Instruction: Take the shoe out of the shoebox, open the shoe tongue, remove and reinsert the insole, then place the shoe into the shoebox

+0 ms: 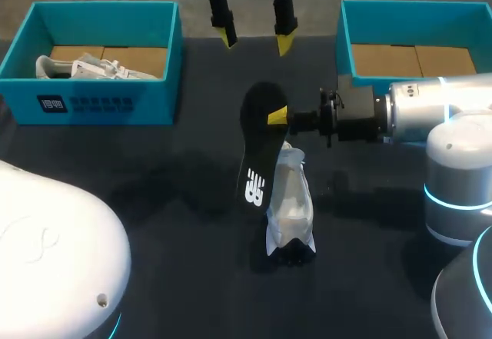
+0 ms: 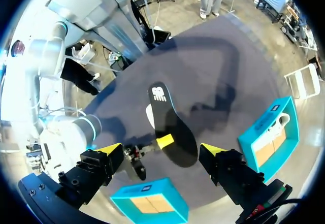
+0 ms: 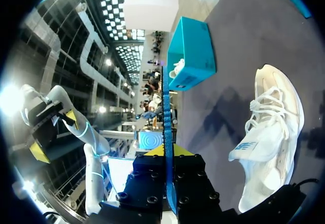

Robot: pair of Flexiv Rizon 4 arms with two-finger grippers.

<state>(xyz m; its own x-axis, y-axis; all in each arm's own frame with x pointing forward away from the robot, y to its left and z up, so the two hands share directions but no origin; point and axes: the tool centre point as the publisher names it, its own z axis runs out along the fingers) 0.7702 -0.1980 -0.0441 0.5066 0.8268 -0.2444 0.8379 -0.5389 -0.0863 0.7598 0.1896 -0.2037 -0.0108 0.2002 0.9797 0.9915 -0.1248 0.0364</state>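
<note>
A black insole with a teal edge is held level above the table, with my right gripper shut on its far part. Below it a white shoe lies on the dark table, toe toward the back edge. My left gripper hangs open and empty over the table's far side. In the left wrist view the insole is ahead of the left gripper, well apart from it. In the right wrist view the insole shows edge-on between the fingers of the right gripper, with the shoe beside it.
A teal box at the back left holds another white shoe. A second teal box at the back right shows only its cardboard floor. The right arm's base stands at the right edge.
</note>
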